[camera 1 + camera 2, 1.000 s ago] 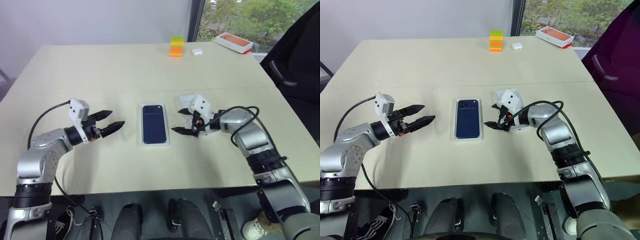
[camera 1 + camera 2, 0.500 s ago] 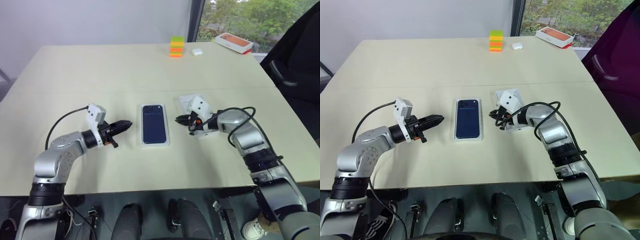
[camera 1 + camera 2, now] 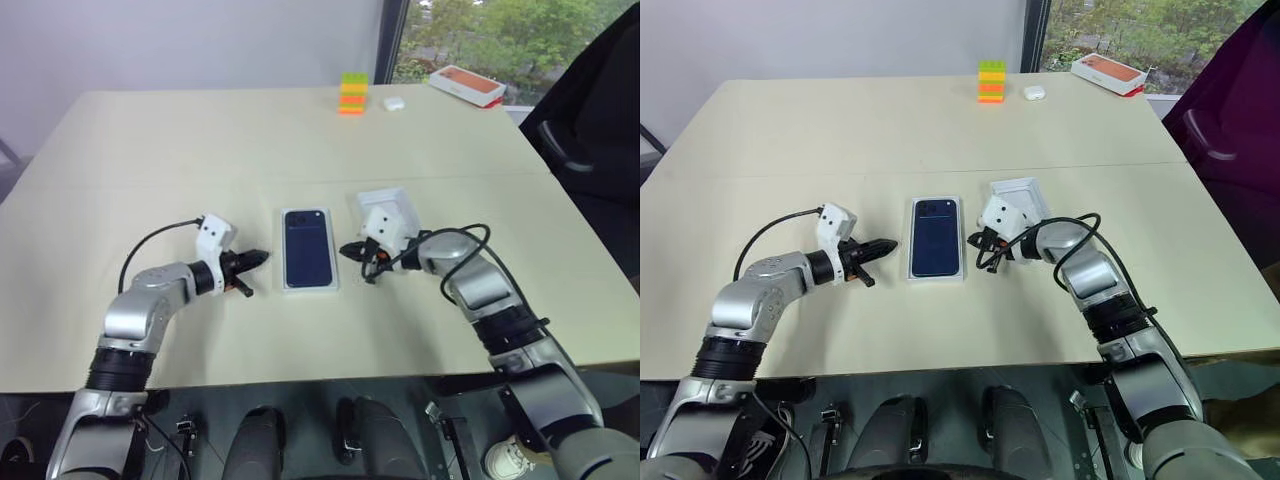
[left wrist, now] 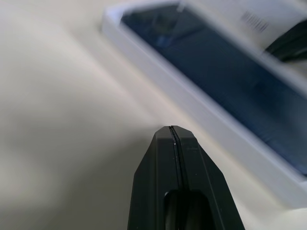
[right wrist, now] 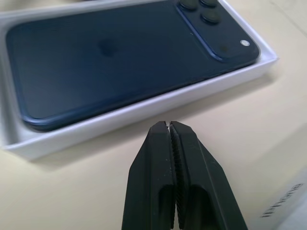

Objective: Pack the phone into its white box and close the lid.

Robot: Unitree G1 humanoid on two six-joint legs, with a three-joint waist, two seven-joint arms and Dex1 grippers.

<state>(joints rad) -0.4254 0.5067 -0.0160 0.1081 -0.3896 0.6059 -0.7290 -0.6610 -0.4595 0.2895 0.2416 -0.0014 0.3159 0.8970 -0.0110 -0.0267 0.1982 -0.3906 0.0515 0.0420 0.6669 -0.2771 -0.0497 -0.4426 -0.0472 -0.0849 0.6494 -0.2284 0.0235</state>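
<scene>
The phone [image 3: 308,248] lies camera-side up in the white box [image 3: 309,285] mid-tabletop [image 3: 250,130]. You have the left tool [image 3: 262,257] and right tool [image 3: 348,248] flanking it. Wrist views: both tools' fingers pressed together, pinching nothing, just beside the box.

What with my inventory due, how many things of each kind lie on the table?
Dark navy glossy smartphone: 1
Boxes, shallow white cardboard tray and orange-topped box: 2
White cardboard lid: 1
Green-yellow-orange block stack: 1
Small white case: 1
Total: 6
</scene>
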